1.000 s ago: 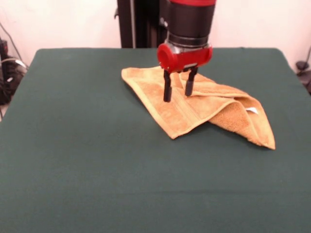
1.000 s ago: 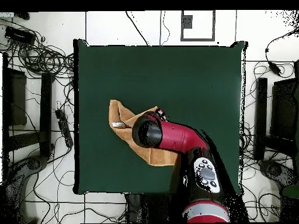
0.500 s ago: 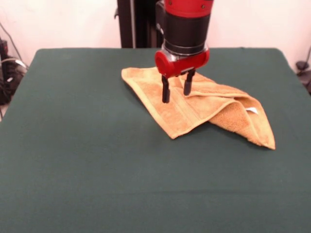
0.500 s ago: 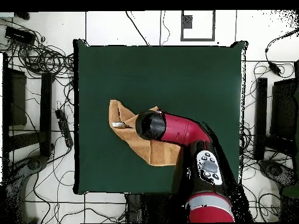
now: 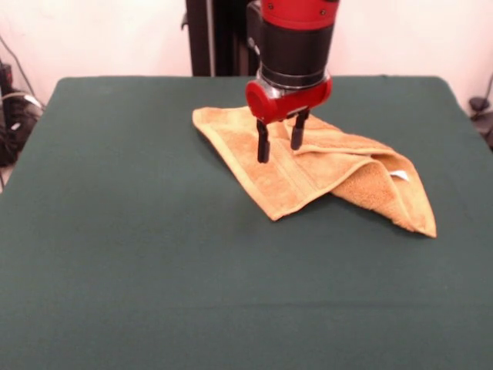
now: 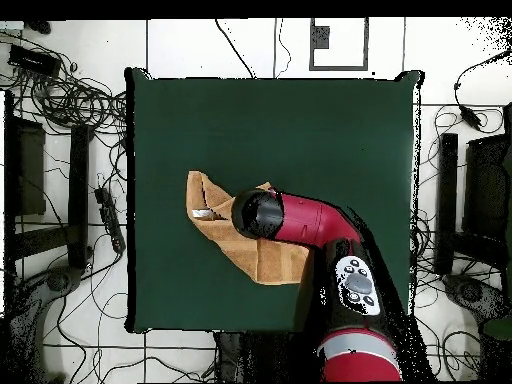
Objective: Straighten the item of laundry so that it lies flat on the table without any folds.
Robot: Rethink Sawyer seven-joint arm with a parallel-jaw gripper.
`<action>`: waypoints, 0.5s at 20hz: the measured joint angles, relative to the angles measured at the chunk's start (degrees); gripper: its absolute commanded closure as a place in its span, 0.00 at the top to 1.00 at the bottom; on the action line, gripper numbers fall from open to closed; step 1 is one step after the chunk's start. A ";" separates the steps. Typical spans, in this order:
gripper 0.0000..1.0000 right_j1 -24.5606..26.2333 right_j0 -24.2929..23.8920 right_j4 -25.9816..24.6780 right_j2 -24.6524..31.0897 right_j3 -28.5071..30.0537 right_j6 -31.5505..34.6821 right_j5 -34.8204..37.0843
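Front view: the towel (image 5: 323, 171) lies folded over itself on the far half of the counter (image 5: 139, 254), right of centre. The hand (image 5: 278, 149) stands over the towel's left part with its two fingers apart and nothing between them. Whether the tips touch the cloth is hard to tell, and so is what they would pinch if they closed here. The white tag (image 5: 399, 176) marks the bunched right end.

Overhead view: the arm (image 6: 300, 222) covers the hand and much of the towel (image 6: 215, 215); the fingers are hidden.
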 measured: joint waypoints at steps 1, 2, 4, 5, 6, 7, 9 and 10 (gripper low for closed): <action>1.00 0.01 -0.01 0.00 0.01 0.00 0.00 0.00; 1.00 0.02 -0.02 0.00 0.01 -0.02 0.00 0.00; 1.00 0.05 -0.02 0.01 0.02 -0.08 0.00 0.00; 1.00 0.06 -0.02 0.00 0.02 -0.11 0.00 0.00; 1.00 0.08 -0.02 -0.04 0.02 -0.13 0.00 0.00; 1.00 0.07 -0.02 -0.17 0.02 -0.13 0.00 0.00; 1.00 0.08 -0.02 -0.63 0.02 -0.17 0.00 0.00; 1.00 0.11 -0.02 -0.80 0.02 -0.19 0.00 0.00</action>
